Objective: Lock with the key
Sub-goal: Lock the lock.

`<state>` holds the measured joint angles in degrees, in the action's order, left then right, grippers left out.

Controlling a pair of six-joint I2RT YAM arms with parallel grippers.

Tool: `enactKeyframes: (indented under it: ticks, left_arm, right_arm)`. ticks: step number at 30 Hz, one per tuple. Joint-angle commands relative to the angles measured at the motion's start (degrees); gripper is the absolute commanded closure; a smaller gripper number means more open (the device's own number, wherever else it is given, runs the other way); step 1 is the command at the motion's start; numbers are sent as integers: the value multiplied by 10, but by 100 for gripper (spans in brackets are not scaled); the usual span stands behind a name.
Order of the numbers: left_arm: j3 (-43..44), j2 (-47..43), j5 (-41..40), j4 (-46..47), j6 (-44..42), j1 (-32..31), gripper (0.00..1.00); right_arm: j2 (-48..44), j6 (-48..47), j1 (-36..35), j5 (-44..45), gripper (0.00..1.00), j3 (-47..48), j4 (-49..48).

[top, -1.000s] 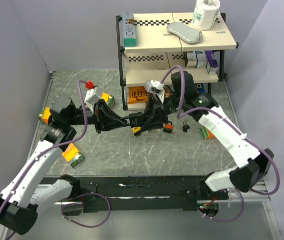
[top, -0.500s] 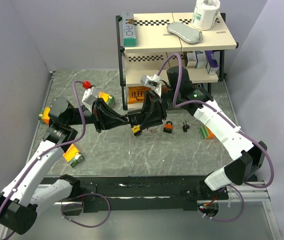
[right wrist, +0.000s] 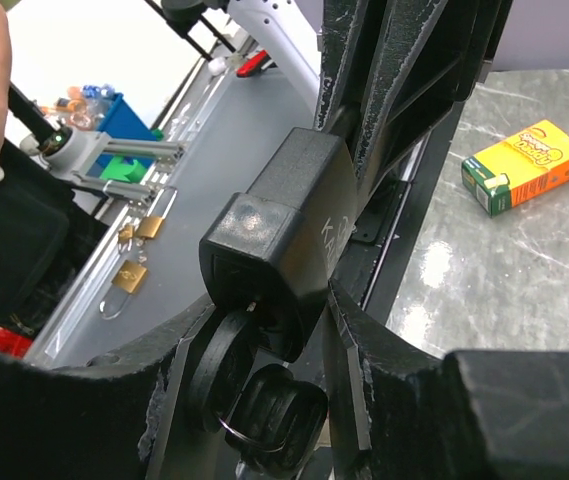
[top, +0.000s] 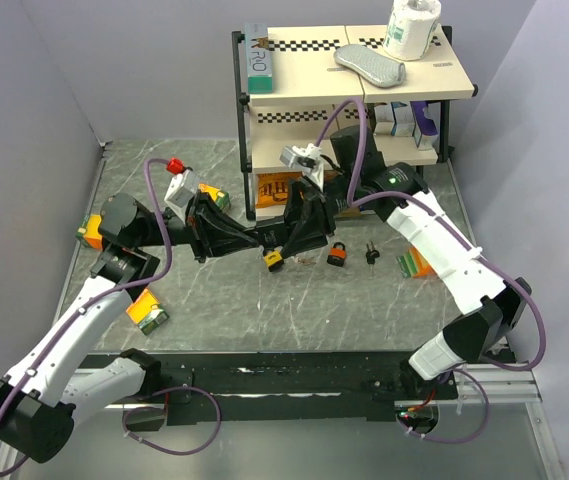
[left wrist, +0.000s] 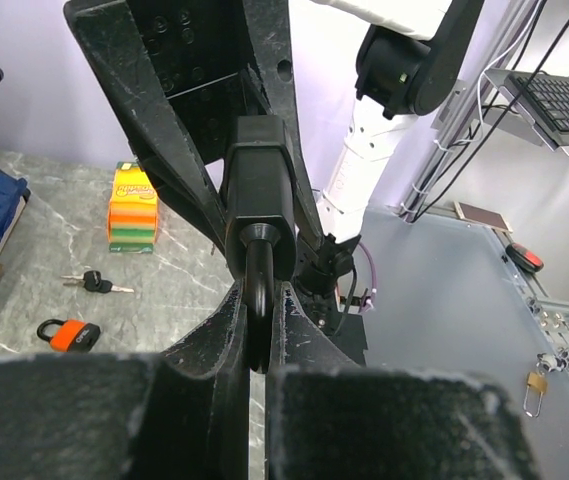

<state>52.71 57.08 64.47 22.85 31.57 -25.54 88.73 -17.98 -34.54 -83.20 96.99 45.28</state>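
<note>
A black padlock [top: 280, 238] is held in the air between both arms, above the middle of the table. My left gripper [top: 262, 240] is shut on its shackle, which shows between the fingers in the left wrist view [left wrist: 258, 300], below the lock body [left wrist: 257, 185]. My right gripper [top: 296, 236] is closed round the bottom of the lock body [right wrist: 284, 225]. Its left finger presses the black key head [right wrist: 226, 365], which sits at the keyhole. A spare key [right wrist: 279, 420] hangs from the ring.
An orange padlock [top: 338, 255] and loose keys [top: 371, 252] lie on the table to the right. A yellow lock [top: 273, 262] lies just below the grippers. Small boxes [top: 147, 308] [top: 414, 265] sit at both sides. A shelf rack [top: 344, 90] stands behind.
The right arm has moved slightly with its wrist turning. The left arm has shifted slightly, still holding the black padlock.
</note>
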Motion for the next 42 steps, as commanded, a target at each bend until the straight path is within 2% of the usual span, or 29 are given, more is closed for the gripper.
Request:
enactKeyframes:
  ticks: [1,2,5,6,8,9,12,13,16,22,25,26,35,36,37,39,40,42]
  left_arm:
    - [4,40,-52,-25,-58,-75,99]
    - [3,35,-44,-39,-62,-60,99]
    - [1,8,-35,-98,-87,-18,99]
    - [1,3,-26,-129,-93,-5,99]
    - [2,-9,-11,-163,-121,33,99]
    - [10,-11,0,-213,-136,43,99]
    - [39,-14,6,-309,-235,56,99]
    - [45,-14,9,-359,-280,58,99]
    - [55,-14,13,-415,-335,60,99]
    - [42,-30,11,-416,-333,64,99]
    - [41,-33,7,-415,-330,63,99]
    - [36,-34,7,-404,-326,63,99]
    - [28,-43,1,-403,-319,63,99]
    - [27,-45,0,-406,-319,64,99]
    - [26,-47,-1,-407,-319,64,99]
    - [24,-48,-6,-412,-319,67,99]
    - [23,-48,-7,-413,-319,69,99]
    - [20,-50,-1,-416,-319,83,99]
  right_arm:
    - [52,-46,-91,75,98,23,-98]
    - [39,-56,-84,81,96,15,-93]
    - [10,-82,-59,101,79,-13,-67]
    - [3,-90,-53,107,67,-19,-47]
    - [-15,-115,-34,129,57,-36,-24]
    - [-20,-121,-28,138,47,-42,-6]
    - [-36,-144,-5,155,36,-60,24]
    - [-40,-151,0,160,35,-66,38]
    - [-56,-166,14,180,33,-74,52]
    - [-48,-206,18,206,35,-69,89]
    - [-45,-210,16,215,40,-75,87]
    - [-44,-208,16,215,47,-75,83]
    - [-32,-214,2,211,67,-65,97]
    - [-32,-216,1,212,71,-65,99]
    - [-34,-214,1,212,82,-65,99]
    - [-41,-212,1,210,96,-66,100]
    - [-44,-213,2,211,100,-66,104]
    - [-54,-224,4,224,100,-69,117]
